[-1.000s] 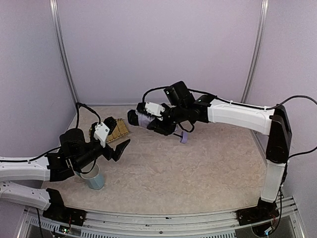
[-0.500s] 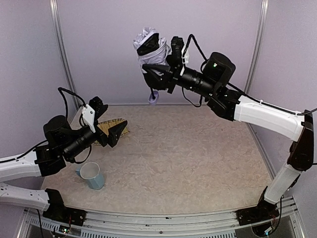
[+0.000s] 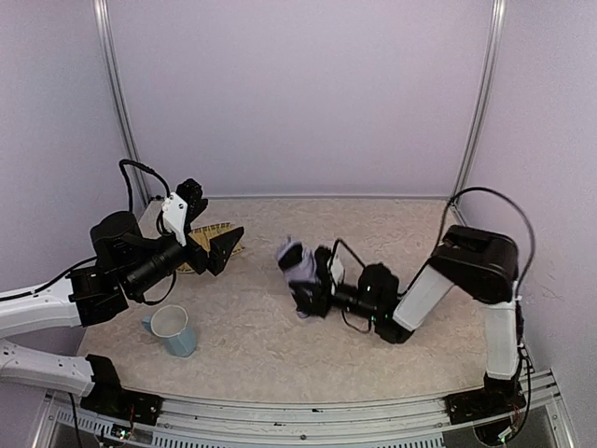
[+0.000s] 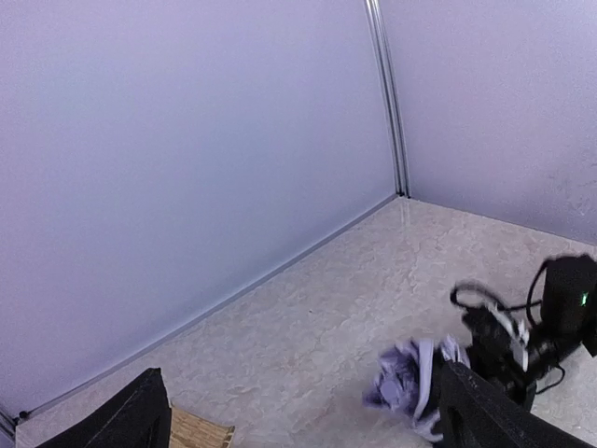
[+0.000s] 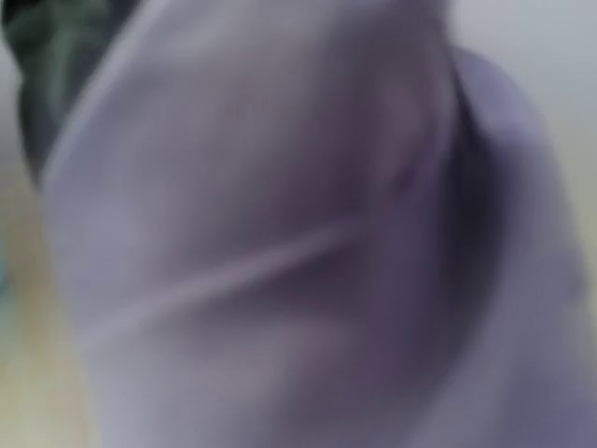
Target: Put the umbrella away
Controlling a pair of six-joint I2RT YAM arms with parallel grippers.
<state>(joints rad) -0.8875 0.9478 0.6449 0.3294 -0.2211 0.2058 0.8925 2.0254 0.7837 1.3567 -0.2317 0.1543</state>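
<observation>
The umbrella is a crumpled bundle of pale lavender fabric, low over the middle of the table. My right gripper is shut on it, with the arm folded down low behind. In the right wrist view blurred lavender umbrella fabric fills the frame and hides the fingers. The left wrist view shows the umbrella ahead and to the right, with the right gripper behind it. My left gripper hovers open at the left, well apart from the bundle, holding nothing; its fingertips frame the bottom of its own view.
A woven straw mat lies under the left gripper near the back left, and its corner shows in the left wrist view. A light blue cup stands at the front left. Lavender walls with metal posts enclose the table.
The right arm swung the umbrella up high at the back, then down low over the table's middle. The left arm lifted, still open.
</observation>
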